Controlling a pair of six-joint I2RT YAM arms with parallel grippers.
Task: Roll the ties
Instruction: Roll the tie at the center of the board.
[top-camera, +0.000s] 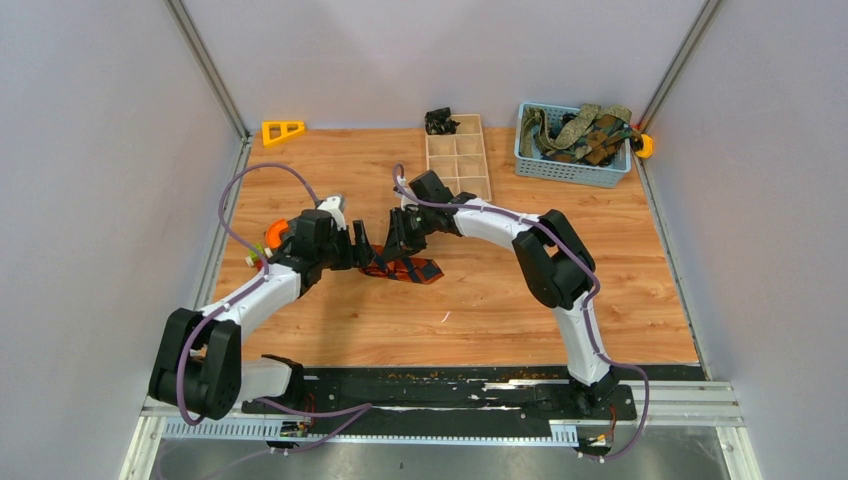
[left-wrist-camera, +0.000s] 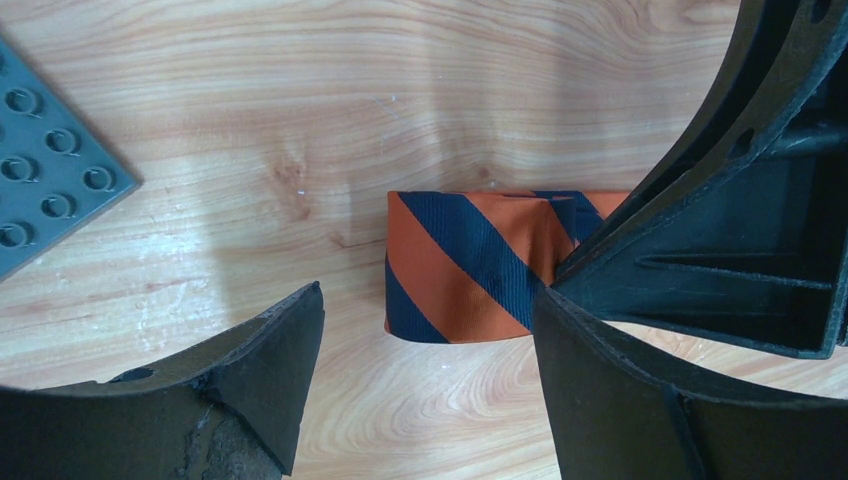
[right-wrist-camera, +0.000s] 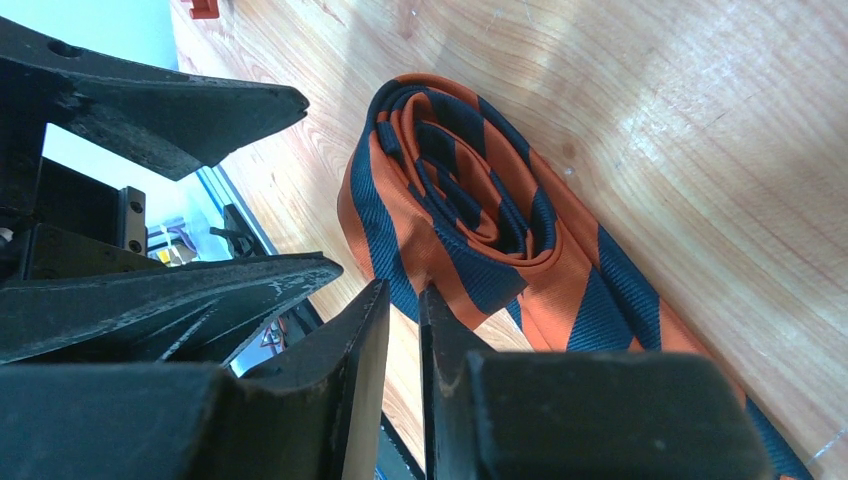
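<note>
An orange and dark navy striped tie (top-camera: 408, 268) lies on the wooden table, one end wound into a loose coil (right-wrist-camera: 450, 200) with the tail running off to the right. My left gripper (top-camera: 366, 252) is open and empty, its fingers either side of the coil's end (left-wrist-camera: 465, 265) without touching it. My right gripper (top-camera: 395, 243) comes from the other side; its jaws (right-wrist-camera: 405, 292) are almost together with a thin gap, tips at the coil's edge. I cannot see fabric between them. Other olive and brown ties (top-camera: 580, 128) sit heaped in a blue basket.
The blue basket (top-camera: 572, 170) stands at the back right. A wooden compartment tray (top-camera: 458, 160) has a dark bundle (top-camera: 440, 121) at its far end. A yellow triangle (top-camera: 283, 131) lies back left. A grey studded plate (left-wrist-camera: 45, 165) is left of the tie.
</note>
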